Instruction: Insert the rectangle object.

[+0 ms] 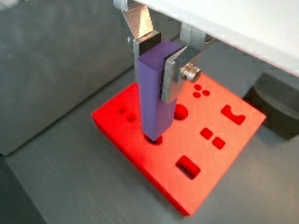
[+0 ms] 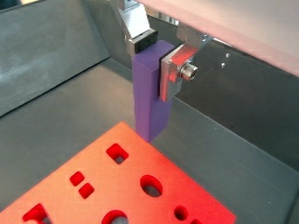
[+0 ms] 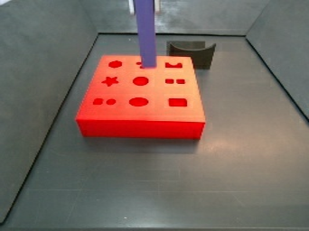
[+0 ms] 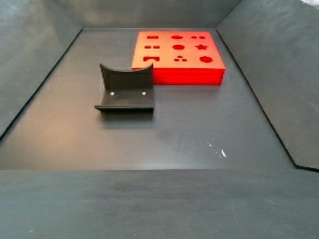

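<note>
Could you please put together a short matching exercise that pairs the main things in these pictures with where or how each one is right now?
Things:
1. purple bar
2. red block
3. dark curved holder
4. gripper

States:
A. lies flat on the floor, its top full of shaped holes
B. stands on the floor apart from the block, with nothing in it
C. held upright, its lower end well above the block
D. above the block, its fingers closed on the upper part of the bar

Pairs: 1-C, 2-A, 3-B, 4-D
</note>
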Motion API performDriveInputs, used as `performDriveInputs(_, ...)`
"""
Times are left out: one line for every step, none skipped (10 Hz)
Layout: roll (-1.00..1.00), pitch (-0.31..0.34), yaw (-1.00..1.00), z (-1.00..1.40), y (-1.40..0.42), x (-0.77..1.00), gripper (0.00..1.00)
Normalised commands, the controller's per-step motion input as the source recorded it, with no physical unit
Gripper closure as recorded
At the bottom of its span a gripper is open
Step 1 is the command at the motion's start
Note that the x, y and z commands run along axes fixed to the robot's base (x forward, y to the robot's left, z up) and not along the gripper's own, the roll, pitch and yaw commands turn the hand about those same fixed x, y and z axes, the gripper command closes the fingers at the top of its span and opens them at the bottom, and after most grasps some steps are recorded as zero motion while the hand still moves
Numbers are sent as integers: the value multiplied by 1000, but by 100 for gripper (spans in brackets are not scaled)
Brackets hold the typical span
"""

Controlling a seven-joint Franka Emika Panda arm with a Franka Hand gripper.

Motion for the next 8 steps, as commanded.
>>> performDriveInputs(279,-13,-346,-569,-83,483,100)
performDriveInputs(337,29,-560,-651,0,397,100)
performDriveInputs(293,91,-654,-511,0,197,100)
performDriveInputs(296,79,-666,-520,0,206,100)
performDriveInputs(284,129,-623,-471,0,203,100)
performDriveInputs(239,150,-634,-303,106,180,100)
performDriveInputs(120,211,-600,-129,137,197,100)
performDriveInputs(17,86,-740,-106,163,243,100)
